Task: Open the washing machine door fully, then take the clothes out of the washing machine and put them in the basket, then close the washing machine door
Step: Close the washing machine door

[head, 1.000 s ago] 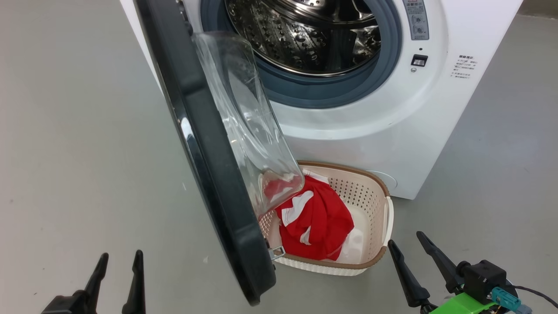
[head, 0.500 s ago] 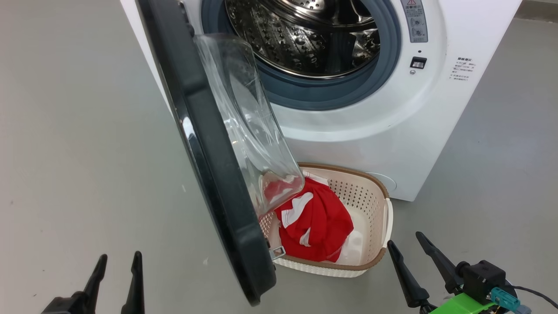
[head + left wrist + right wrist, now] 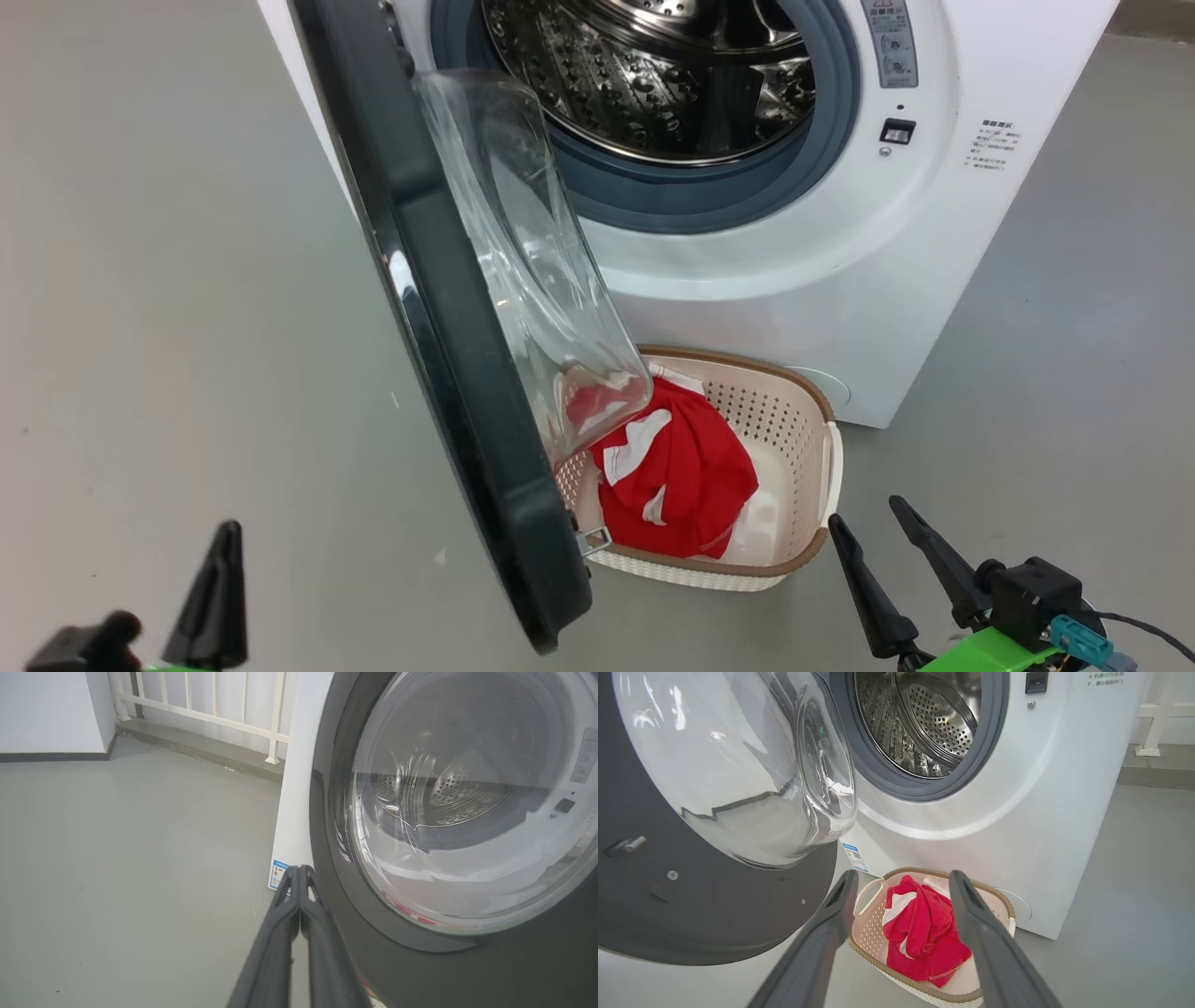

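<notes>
Washing machine door (image 3: 439, 308) swung open, standing edge-on out from the washing machine (image 3: 840, 261), steel drum (image 3: 653, 84) exposed. Clothes (image 3: 677, 467) heaped inside the basket (image 3: 805, 385), down on the floor (image 3: 140, 280) just beside the machine's front, partly under the door's glass bulge. Left gripper (image 3: 227, 537) pinched tight on nothing, low beside the door's outer face, apart from it. Right gripper (image 3: 865, 513) spread wide, empty, near the basket's front rim.
</notes>
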